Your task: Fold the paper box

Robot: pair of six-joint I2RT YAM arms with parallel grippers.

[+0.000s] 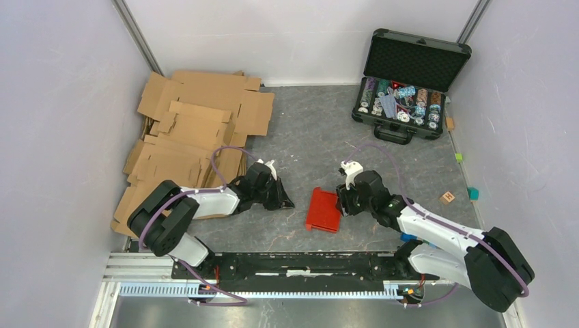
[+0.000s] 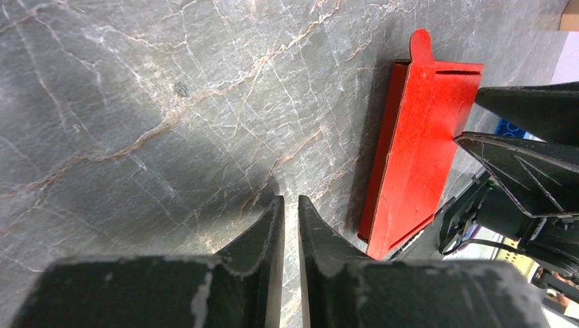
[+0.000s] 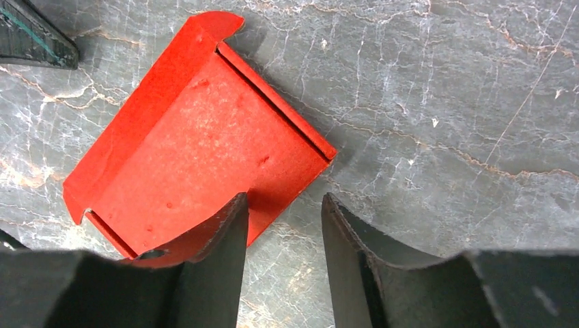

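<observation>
The red paper box [image 1: 323, 209] lies on the grey table between my two arms as a small shallow square box with a rounded tab sticking out at one corner. In the left wrist view it [image 2: 416, 137] lies ahead and to the right. In the right wrist view it [image 3: 198, 143] lies flat just beyond the fingers. My left gripper [image 1: 288, 203] is left of the box, apart from it, jaws nearly together and empty [image 2: 291, 205]. My right gripper [image 1: 341, 203] is at the box's right edge, open and empty [image 3: 283, 205]; its left finger [image 3: 225, 225] overlaps the box's near edge.
A pile of brown corrugated cardboard sheets [image 1: 191, 137] lies at the back left, under my left arm. An open black case of poker chips [image 1: 404, 89] stands at the back right. Small blocks [image 1: 448, 197] lie by the right wall.
</observation>
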